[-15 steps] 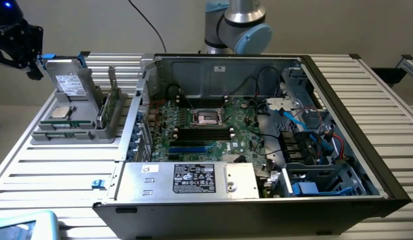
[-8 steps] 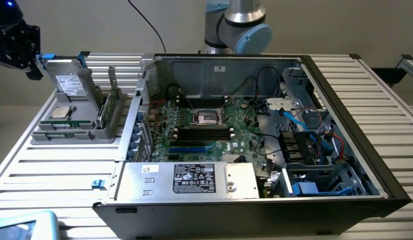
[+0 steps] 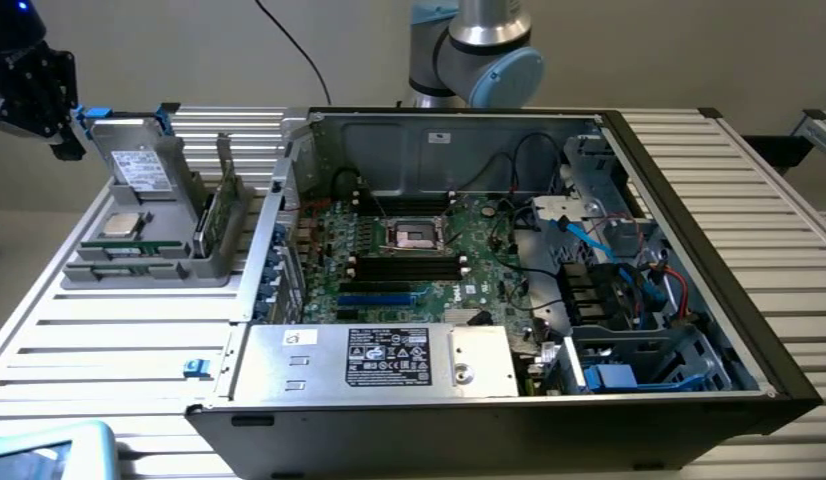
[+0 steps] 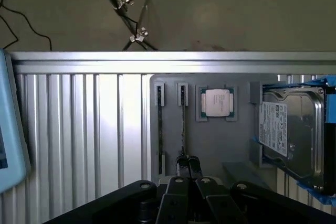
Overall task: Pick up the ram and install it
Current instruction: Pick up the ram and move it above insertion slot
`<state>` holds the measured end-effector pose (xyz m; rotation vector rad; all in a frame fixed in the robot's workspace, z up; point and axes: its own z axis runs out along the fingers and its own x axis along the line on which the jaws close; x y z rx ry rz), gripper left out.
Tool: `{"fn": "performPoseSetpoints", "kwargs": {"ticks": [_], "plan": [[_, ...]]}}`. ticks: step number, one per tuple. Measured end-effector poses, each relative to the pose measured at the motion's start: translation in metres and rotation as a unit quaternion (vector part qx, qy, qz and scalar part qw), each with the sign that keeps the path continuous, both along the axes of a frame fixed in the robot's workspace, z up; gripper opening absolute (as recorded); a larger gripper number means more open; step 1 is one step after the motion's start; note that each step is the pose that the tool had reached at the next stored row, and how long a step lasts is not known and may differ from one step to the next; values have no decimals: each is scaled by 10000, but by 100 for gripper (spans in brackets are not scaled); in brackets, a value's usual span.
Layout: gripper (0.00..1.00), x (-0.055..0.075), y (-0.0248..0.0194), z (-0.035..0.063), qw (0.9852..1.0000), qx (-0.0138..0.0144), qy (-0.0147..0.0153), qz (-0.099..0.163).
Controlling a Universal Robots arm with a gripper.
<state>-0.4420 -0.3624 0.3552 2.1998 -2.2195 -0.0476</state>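
The ram [image 4: 182, 114] stands on edge in a slot of the grey holder [image 4: 210, 145], so in the wrist view it is a thin dark line. A second stick [image 4: 159, 119] stands in the slot beside it. My gripper [image 4: 188, 162] hangs above the holder, in line with the ram's near end, its fingers shut with nothing between them. In the exterior view my gripper [image 3: 69, 148] is high over the holder's [image 3: 146, 270] far corner, well clear of the ram [image 3: 221, 215]. The motherboard's black ram slots [image 3: 409, 266] lie inside the open computer case [image 3: 680, 190].
The holder also carries a square silver processor chip [image 4: 217, 102] and a hard drive [image 4: 291, 129] with blue clips. A power supply [image 3: 373, 360] and cables [image 3: 587, 240] crowd the case. A light blue object [image 4: 10, 129] lies on the slatted table [image 4: 79, 124].
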Motion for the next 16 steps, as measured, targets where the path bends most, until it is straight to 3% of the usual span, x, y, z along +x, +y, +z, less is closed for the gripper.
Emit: {"fn": "performPoseSetpoints", "kwargs": {"ticks": [5, 11, 16], "plan": [[13, 0, 0, 0, 10000, 0, 2, 0], [37, 0, 0, -1, 10000, 0, 5, 0], [37, 1, -7, -48, 10000, -1, 4, 1]]}}
